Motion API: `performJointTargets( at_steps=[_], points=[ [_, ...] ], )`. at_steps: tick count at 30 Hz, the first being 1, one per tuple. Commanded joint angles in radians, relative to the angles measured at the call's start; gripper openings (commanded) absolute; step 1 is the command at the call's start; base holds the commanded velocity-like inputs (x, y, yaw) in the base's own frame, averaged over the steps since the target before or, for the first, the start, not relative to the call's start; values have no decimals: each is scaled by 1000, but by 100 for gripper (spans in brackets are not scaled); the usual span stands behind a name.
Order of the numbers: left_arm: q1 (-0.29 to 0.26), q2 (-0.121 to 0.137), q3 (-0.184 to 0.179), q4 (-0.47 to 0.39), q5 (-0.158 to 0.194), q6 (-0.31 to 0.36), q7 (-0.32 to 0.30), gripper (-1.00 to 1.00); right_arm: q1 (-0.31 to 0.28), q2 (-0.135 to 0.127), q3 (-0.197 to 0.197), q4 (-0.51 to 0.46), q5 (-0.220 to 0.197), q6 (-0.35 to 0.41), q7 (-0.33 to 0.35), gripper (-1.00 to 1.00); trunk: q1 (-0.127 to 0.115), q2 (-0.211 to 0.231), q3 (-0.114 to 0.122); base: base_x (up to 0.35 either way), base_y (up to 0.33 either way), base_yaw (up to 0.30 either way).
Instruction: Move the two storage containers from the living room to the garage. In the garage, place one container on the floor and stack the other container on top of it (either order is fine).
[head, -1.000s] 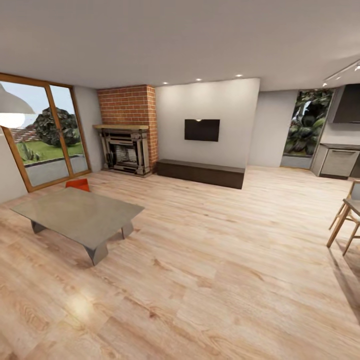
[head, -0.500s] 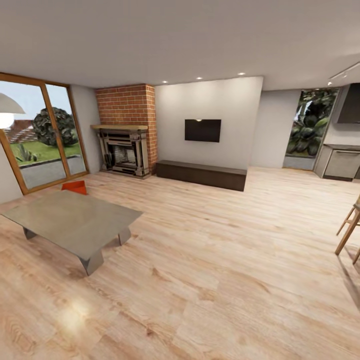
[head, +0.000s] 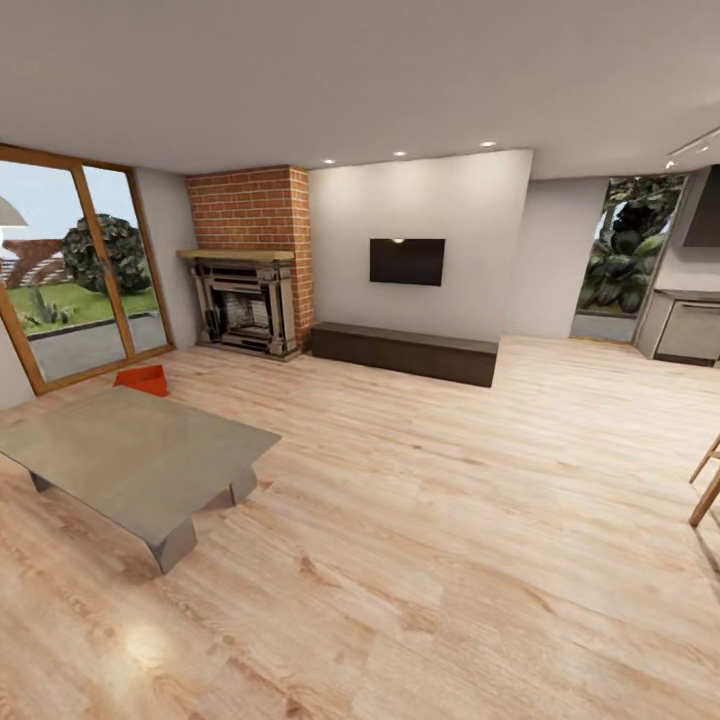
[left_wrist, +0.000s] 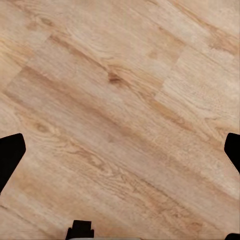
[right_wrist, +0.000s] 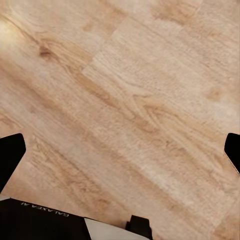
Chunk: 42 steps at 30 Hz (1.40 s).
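One bin (head: 141, 379) sits on the plank floor (head: 430, 520) at approx 10 o'clock, just behind the low table (head: 130, 455), nearer the left hand (left_wrist: 120, 150); both hands wide, empty, incl. right hand (right_wrist: 120, 150).

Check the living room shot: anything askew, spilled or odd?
One oddity: an orange-red storage container sits on the wood floor beyond the grey low table, partly hidden by its far edge, near the glass doors. Nothing looks spilled or damaged.

Orange-red container (head: 141, 380) behind glossy grey table (head: 140, 455). Light wood plank floor (head: 450, 520), wavy grain. Red brick chimney (head: 255, 208), white wall (head: 420, 200), black TV (head: 407, 262), dk brown bench (head: 405, 352).
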Motion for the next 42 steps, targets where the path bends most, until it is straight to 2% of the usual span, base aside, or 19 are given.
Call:
performJointTargets(
  at_steps=[1, 42],
  points=[
    [-1, 0, 8, 1, 8, -1, -10, 100, -1, 0, -6, 1, 7, -3, 2, 100, 1, -1, -2, 323, 0, 0],
    [-1, 0, 6, 0, 6, -1, -10, 100, 0, 0, -6, 1, 7, -3, 2, 100, 1, -1, -2, 323, -84, 0]
  ],
)
